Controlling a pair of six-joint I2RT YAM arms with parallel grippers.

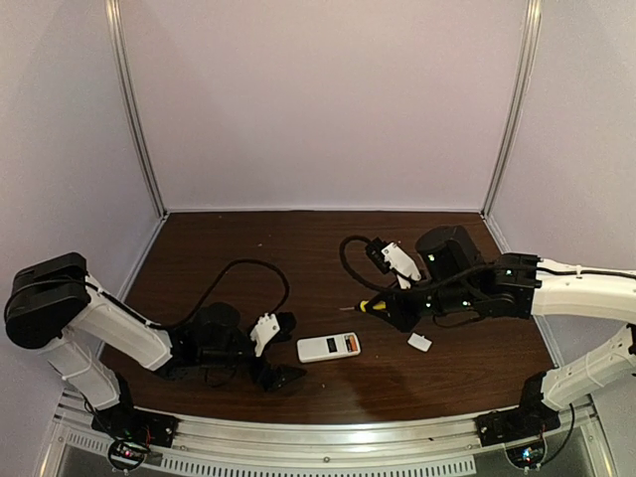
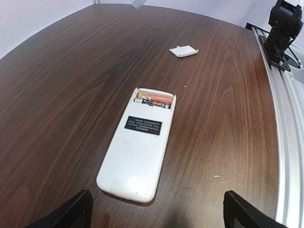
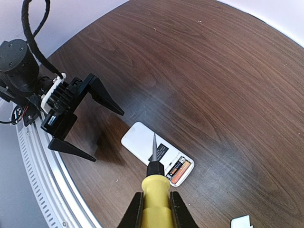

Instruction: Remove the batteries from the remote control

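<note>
Wide-open, empty left gripper [image 2: 159,216] at 8 o'clock of remote control [image 2: 137,156]; screwdriver [image 3: 156,183] clamped in right gripper [image 3: 156,209]; remote control, unbraced, may be skidded when batteries [image 2: 154,100] are pried.

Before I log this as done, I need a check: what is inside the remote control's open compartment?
Two batteries lie inside the remote control, one orange, one dark. Whatever lies under them is covered.

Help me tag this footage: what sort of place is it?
Probably a lab robot cell, not a home: a wood-grain table enclosed by plain pale panels on aluminium posts, with two robot arms bolted to a metal rail at its near edge.
</note>
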